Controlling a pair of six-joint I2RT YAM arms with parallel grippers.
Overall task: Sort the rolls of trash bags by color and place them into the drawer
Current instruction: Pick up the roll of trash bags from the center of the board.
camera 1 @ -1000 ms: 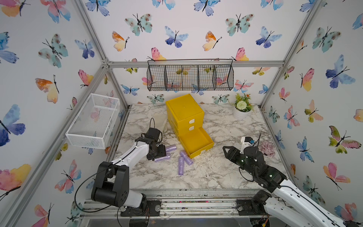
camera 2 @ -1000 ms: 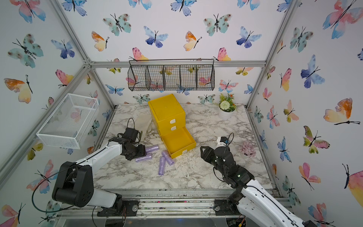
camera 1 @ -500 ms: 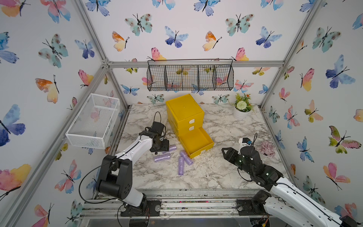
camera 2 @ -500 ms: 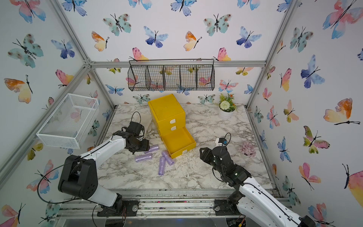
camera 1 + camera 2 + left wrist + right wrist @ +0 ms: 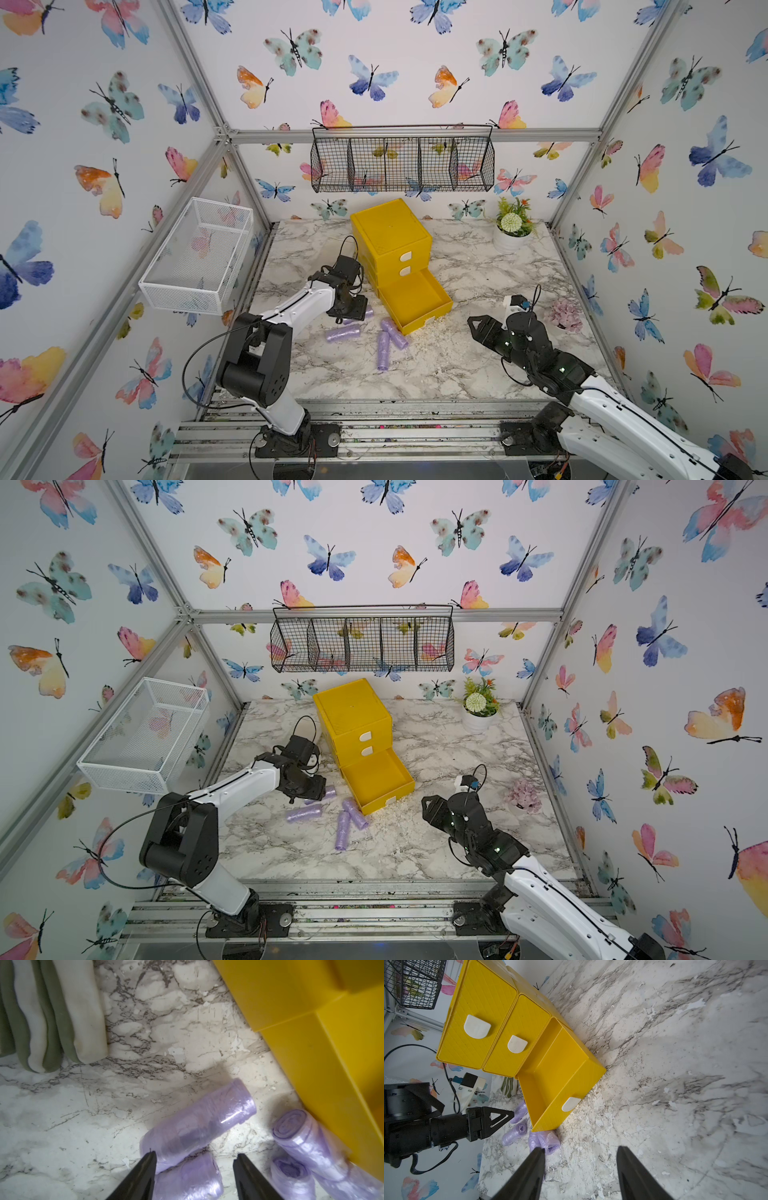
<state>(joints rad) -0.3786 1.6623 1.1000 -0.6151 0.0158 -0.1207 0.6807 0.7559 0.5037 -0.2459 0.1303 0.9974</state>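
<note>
Where both top views agree: left gripper hangs low over the purple rolls beside the open drawer. Right gripper is well apart from them, beyond the drawer's front. Left arm is nearer, so I'd call it left's pick.
Top, layout: long roll is half under the left fingertips, pointing at the drawer's side wall. Second roll is just behind the tips. Corner pair touch at the drawer's front corner. Drawer looks empty.
Left wrist, jaws: moderately apart, nothing clamped.
Left wrist, target: long roll starts at one fingertip and runs diagonally ahead of the tips toward the drawer wall, skewed to the closing line. Second roll sits under the gap, cropped, axis unclear. Glove lies far ahead, off to one side.
Left wrist, call: likely needs a shift forward plus a wrist turn to square up.
Right wrist, jaws: apart, empty.
Right wrist, rolls: corner pair in line beyond one fingertip, ends facing the gripper, out of reach.
</note>
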